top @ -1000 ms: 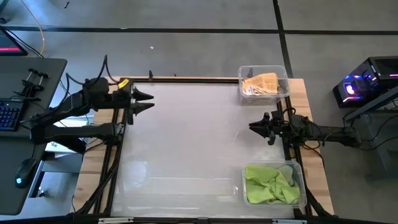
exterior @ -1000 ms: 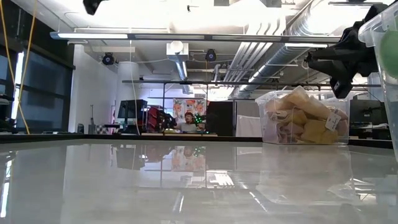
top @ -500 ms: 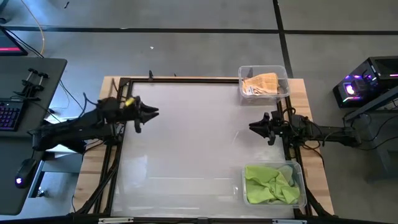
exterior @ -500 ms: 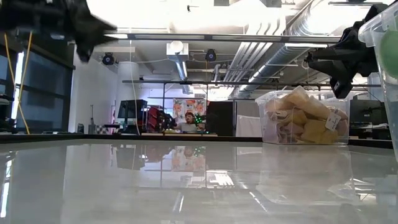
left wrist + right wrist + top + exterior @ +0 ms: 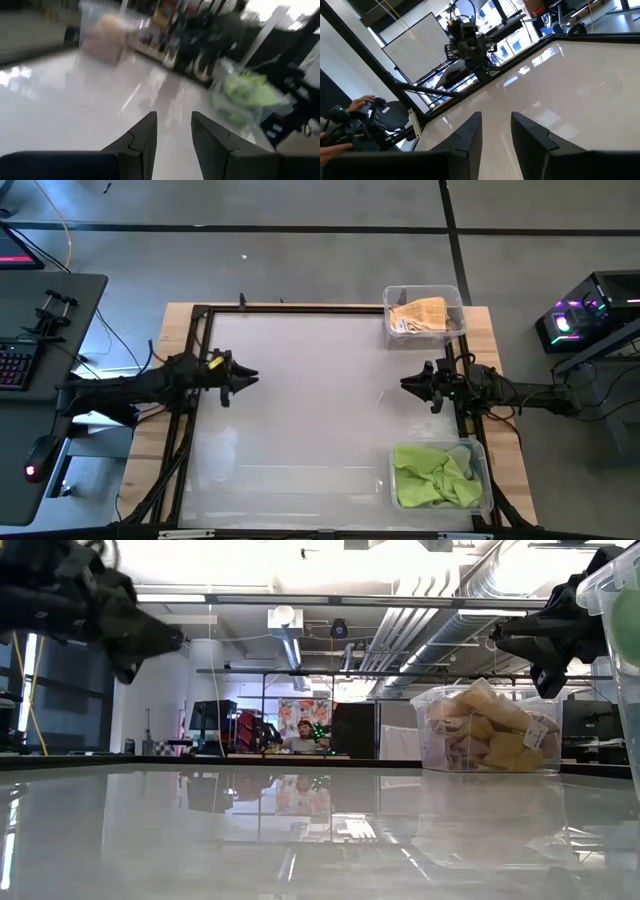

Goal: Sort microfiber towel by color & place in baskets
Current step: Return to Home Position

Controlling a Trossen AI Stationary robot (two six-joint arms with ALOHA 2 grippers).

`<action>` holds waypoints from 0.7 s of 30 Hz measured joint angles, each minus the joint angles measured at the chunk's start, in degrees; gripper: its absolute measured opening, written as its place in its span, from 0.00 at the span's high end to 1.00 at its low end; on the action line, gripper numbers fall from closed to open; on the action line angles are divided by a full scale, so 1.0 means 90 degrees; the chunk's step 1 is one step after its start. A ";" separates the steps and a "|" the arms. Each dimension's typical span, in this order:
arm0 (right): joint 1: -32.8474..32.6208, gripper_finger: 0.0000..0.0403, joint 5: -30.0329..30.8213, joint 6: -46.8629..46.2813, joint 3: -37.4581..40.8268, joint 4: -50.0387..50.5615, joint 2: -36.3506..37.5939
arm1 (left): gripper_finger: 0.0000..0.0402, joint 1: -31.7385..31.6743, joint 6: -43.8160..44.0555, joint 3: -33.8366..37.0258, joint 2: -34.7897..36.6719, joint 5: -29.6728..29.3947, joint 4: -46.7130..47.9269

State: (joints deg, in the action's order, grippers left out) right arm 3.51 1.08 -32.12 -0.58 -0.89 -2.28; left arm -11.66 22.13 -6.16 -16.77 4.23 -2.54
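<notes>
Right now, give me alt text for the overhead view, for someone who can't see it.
Two clear baskets line the table on the right: the upper basket holds yellow towels, the lower basket holds green towels. The left gripper and right gripper hover empty at opposite sides.

We log a glossy white tabletop [image 5: 300, 400]. First basket [image 5: 395, 296] sits at one right-edge corner, second basket [image 5: 481, 448] at the other.

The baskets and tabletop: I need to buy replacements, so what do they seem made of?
The top basket and bottom basket look like clear glossy plastic: contents show through the walls. The tabletop looks smooth, glossy white, mirroring ceiling lights; material unclear.
</notes>
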 joint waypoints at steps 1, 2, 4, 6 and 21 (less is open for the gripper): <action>0.0000 0.76 0.0000 0.0000 0.0000 0.0000 0.0000 | 0.74 0.0108 -0.0071 0.0144 0.0167 -0.0100 -0.0201; 0.0000 0.76 0.0000 0.0000 0.0000 0.0000 0.0000 | 0.74 0.0218 -0.0128 0.0273 0.0328 -0.0209 -0.0326; 0.0000 0.76 0.0000 0.0002 0.0000 0.0000 0.0000 | 0.74 0.0436 -0.0135 0.0565 0.0683 -0.0375 -0.0493; 0.0000 0.76 0.0000 0.0000 0.0000 0.0001 0.0000 | 0.74 0.0601 -0.0135 0.0614 0.1044 -0.0373 -0.0164; 0.0000 0.76 0.0000 0.0000 0.0000 0.0002 0.0000 | 0.74 0.0857 -0.2427 0.0605 0.1840 -0.0546 0.0248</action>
State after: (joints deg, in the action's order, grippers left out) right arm 3.51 1.08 -32.12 -0.58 -0.86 -2.28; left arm -3.95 0.29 -0.71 -0.21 -0.68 -0.30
